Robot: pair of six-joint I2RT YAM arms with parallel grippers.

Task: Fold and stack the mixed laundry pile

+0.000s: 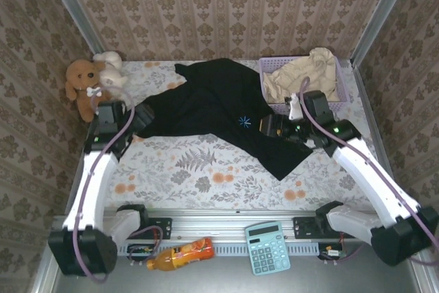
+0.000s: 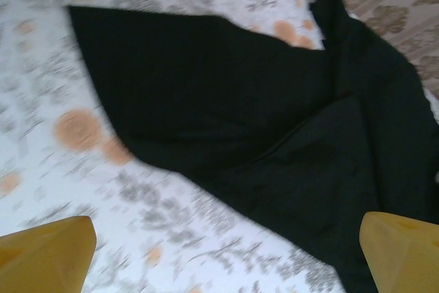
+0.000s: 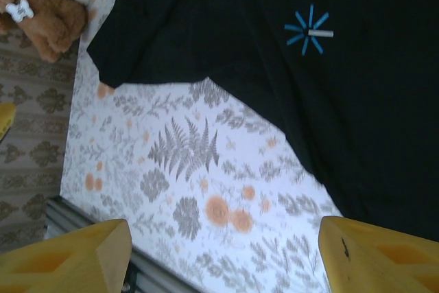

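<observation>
Black garment (image 1: 219, 104): spread loose and unfolded, just left of the basket (image 1: 269, 66). Beige piece (image 1: 305, 73): crumpled inside the basket. No stack begun; task judged at an early stage. Left gripper (image 2: 226, 252): jaws apart, empty, well left of the basket. Right gripper (image 3: 226, 252): jaws apart, empty, just before the basket.

The black garment (image 1: 212, 104) lies unfolded and rumpled across the back middle of the floral tablecloth (image 1: 178, 169). 1 part stretches toward the left and 1 long corner trails toward the near right. A small blue starburst logo (image 1: 245, 121) faces up near its middle. The pale beige garment (image 1: 305, 77) sits crumpled in a heap inside the lavender basket (image 1: 269, 66) at the back right, just beside the black piece.
</observation>
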